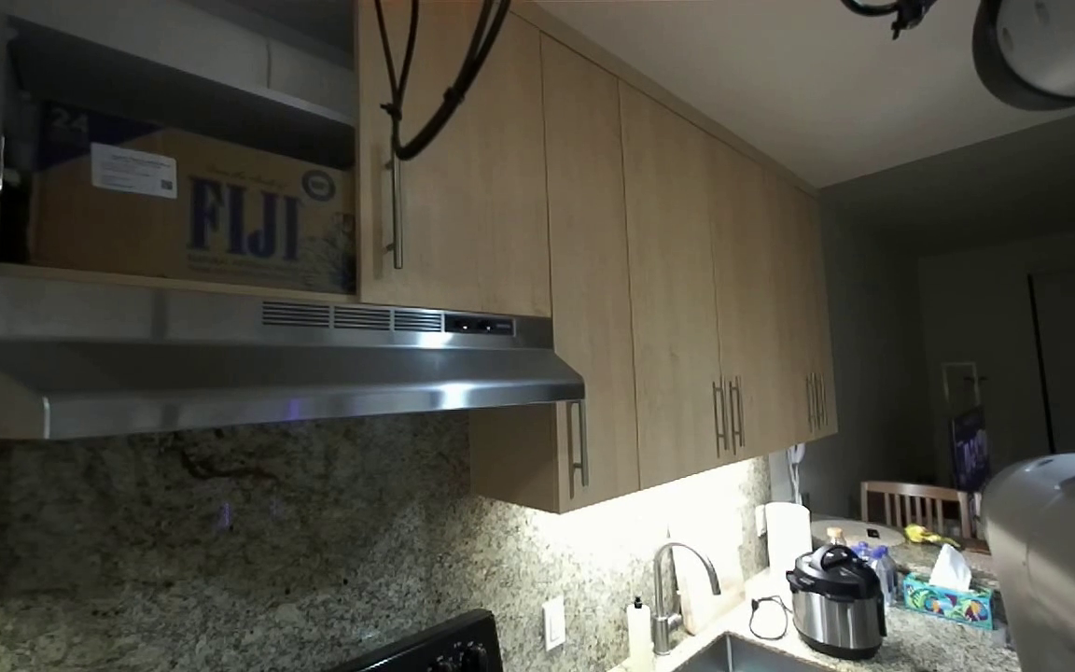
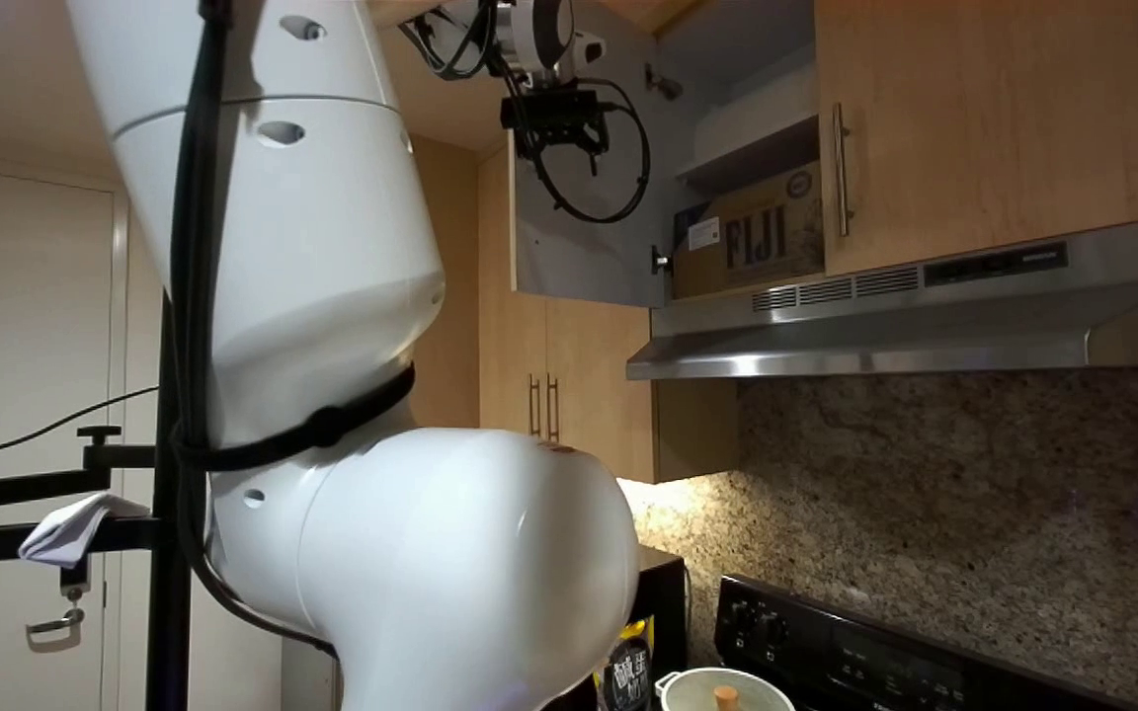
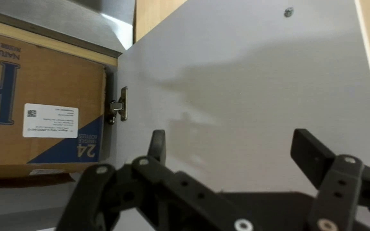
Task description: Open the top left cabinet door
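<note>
Panda arm (image 2: 332, 267) stands tall at left in an exterior view, with its wrist in front of the top left cabinet door (image 2: 584, 252). Door's swung well out, grey inner face showing; my read: opening mostly done, a last push or the exit left. If more swing is wanted, push near the free edge (image 2: 513, 217), the door's left side here: most leverage. Gripper (image 3: 228, 147) per wrist view: fingers spread, nothing between them, facing the inner face; can't tell if they touch it. No grip needed, so leave them apart and press square. Cable loop (image 2: 646, 153) dangles in front of that face, snag risk on withdrawal. Hinge (image 2: 663, 261) next: keep force away from it, go slow, ease off when resistance builds. FIJI carton (image 2: 752, 232) sits in the open cabinet (image 2: 747, 59) just beside the hinge; don't swing the fingers that way on exit. Furthest right, bar handle (image 2: 842, 170) on the neighbouring closed door (image 2: 1014, 128): route arm and cables clear of it.
</note>
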Controlling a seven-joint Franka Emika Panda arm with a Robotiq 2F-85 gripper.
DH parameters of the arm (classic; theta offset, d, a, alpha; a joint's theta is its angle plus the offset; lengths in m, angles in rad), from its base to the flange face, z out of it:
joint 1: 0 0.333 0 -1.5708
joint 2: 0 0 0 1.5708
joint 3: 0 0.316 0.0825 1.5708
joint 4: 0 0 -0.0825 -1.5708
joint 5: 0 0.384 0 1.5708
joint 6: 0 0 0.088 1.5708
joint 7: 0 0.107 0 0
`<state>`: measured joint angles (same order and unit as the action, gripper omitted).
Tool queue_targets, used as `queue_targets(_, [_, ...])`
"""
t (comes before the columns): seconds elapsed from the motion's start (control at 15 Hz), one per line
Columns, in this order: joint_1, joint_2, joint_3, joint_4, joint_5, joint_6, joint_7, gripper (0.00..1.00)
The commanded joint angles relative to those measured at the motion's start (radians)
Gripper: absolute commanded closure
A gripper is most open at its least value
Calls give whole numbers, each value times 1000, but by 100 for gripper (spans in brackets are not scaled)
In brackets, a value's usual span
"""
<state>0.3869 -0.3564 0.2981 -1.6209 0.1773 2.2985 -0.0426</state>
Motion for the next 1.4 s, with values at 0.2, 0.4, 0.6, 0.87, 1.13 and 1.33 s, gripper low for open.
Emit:
queue_targets(0.2, [-94, -108, -56, -68, -34, -13, 9, 0])
queue_targets(0.4, [-158, -173, -88, -148, -75, -74, 43, 0])
queue_targets(0.6, [-217, -245, -115, -277, -111, -130, 80, 0])
queue_targets(0.87, [-273, -318, -112, -453, -148, -216, 145, 0])
queue_targets(1.13, [-302, -361, -79, -595, -172, -325, 237, 0])
queue_targets(1.33, [-311, -376, -80, -691, -173, -350, 286, 0])
